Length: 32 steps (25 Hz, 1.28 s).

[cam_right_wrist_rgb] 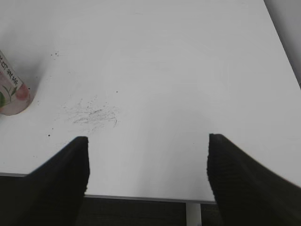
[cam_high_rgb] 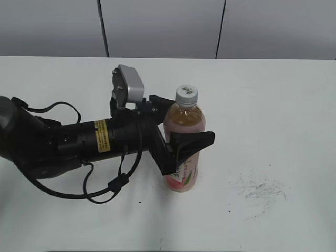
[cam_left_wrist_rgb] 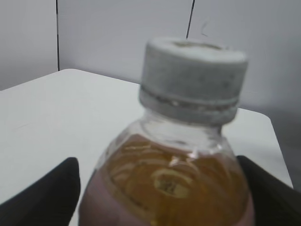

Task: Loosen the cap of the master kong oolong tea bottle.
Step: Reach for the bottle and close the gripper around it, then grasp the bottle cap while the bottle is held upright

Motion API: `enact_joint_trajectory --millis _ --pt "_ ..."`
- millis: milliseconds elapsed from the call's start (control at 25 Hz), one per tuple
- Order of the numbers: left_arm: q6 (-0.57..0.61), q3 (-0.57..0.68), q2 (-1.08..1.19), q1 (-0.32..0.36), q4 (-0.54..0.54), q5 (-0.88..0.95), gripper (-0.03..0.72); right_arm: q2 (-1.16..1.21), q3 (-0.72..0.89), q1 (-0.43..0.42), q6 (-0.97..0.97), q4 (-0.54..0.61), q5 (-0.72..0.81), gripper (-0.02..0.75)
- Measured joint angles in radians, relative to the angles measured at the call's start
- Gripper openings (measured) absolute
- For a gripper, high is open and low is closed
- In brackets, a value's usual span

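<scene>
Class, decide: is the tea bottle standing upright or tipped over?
Upright: the bottle stands on the table, cap on top, left gripper around its middle.

Clear glossy plastic bottle (cam_high_rgb: 182, 137), matt ribbed, probably plastic cap (cam_left_wrist_rgb: 193, 80), smooth scuffed white table (cam_right_wrist_rgb: 155, 61)

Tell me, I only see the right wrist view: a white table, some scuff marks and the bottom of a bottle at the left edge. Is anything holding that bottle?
Observer: Not yet. In the exterior view the left pincer is closing around the master kong oolong tea bottle, one finger on each side of the label.
Operator: Does the bottle have its lid on?
Observer: It does. The cap sits on the neck, with its ring band below it.
Operator: Is it full?
Observer: The left wrist view shows amber tea up to the shoulder, with clear plastic just under the cap.
Operator: And the pincer I'm looking past?
Observer: The right pincer is open above the bare table, off to the bottle's side.
</scene>
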Motion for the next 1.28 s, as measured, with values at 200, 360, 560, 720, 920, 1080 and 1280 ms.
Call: enact_joint_trajectory --millis 200,360,560,720,920,1080,1280 --pt "0.005 0.000 0.000 0.000 -0.012 -0.001 0.491 0.000 0.000 0.000 0.000 0.000 0.000 0.587" --pt "0.005 0.000 0.000 -0.002 -0.012 -0.002 0.449 0.000 0.000 0.000 0.000 0.000 0.000 0.587" --pt "0.005 0.000 0.000 -0.002 -0.012 -0.002 0.449 0.000 0.000 0.000 0.000 0.000 0.000 0.587" --pt "0.005 0.000 0.000 -0.002 -0.012 -0.002 0.449 0.000 0.000 0.000 0.000 0.000 0.000 0.587" --pt "0.005 0.000 0.000 -0.002 -0.012 -0.002 0.449 0.000 0.000 0.000 0.000 0.000 0.000 0.587" --pt "0.005 0.000 0.000 -0.002 -0.012 -0.002 0.449 0.000 0.000 0.000 0.000 0.000 0.000 0.587" --pt "0.005 0.000 0.000 -0.002 -0.012 -0.002 0.449 0.000 0.000 0.000 0.000 0.000 0.000 0.587"
